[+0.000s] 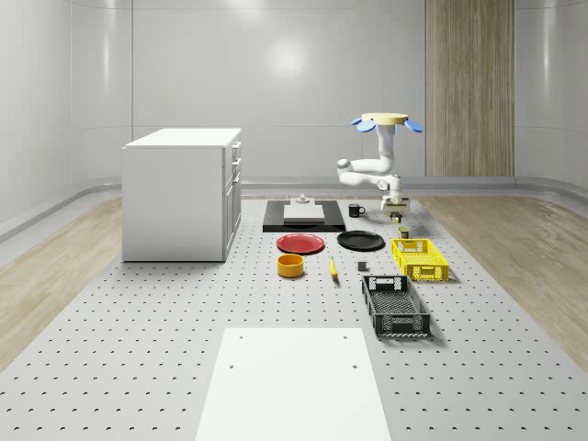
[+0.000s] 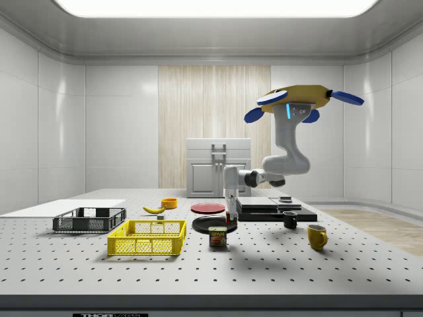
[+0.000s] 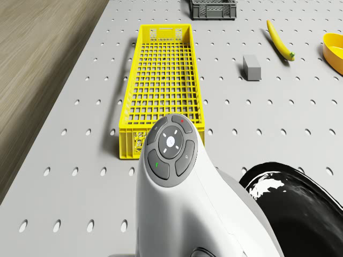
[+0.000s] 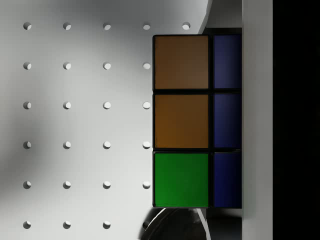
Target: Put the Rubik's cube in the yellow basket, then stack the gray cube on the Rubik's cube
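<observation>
Over the far end of the table, the drone hovered in the air with its arm hanging down. The gripper was low, just above the edge of the black plate. It was closed on the Rubik's cube. In the wrist view the cube sat right up by the camera, pressed to a pale finger on one side, and the table's holes looked small and far below it. So I judged the cube was held up off the table, not resting on it.

The basket was the thing to look at next. It was empty and lay near the gripper, but not under it. In the whole-scene view it lay toward the front and a little to the right of the gripper. It was long and thin, and its long side ran from back to front — one short end was the end closest to the arm. The cube would have to go over that short wall and then down inside.

The gray cube sat on the table by itself, between the basket and the banana, touching neither. That part of the job was not yet begun — the Rubik's cube had to be in the basket first.
</observation>
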Available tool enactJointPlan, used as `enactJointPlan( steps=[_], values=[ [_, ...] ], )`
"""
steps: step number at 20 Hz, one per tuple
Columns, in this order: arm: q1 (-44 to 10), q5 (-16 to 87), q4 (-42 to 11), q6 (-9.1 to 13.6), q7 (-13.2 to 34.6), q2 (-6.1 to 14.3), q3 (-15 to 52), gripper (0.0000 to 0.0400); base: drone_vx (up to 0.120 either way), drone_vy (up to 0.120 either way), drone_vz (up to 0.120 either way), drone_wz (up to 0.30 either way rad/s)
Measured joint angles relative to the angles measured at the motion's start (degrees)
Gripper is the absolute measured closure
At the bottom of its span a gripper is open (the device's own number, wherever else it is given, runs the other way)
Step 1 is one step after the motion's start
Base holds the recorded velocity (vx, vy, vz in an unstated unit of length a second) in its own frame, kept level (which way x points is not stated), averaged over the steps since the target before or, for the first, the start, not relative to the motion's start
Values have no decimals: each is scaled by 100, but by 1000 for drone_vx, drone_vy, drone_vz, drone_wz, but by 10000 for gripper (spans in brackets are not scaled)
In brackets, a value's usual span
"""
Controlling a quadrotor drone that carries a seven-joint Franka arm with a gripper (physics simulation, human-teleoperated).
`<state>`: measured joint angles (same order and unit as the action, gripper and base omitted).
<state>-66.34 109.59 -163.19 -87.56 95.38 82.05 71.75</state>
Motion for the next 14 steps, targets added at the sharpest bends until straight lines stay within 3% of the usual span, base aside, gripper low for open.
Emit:
enactJointPlan(
  steps=[4, 8, 11, 14],
  values=[
    [-11, -14, 2, -28, 9, 30, 6, 75, 120, 0, 0, 0],
    [-21, -26, 4, -55, 17, 58, 11, 75, 120, 70, 0, 0],
    [-28, -36, 5, -74, 22, 79, 15, 75, 120, 0, 120, 0],
    [-35, -44, 7, -92, 28, 99, 18, 75, 120, 0, 0, 0]
  ],
)
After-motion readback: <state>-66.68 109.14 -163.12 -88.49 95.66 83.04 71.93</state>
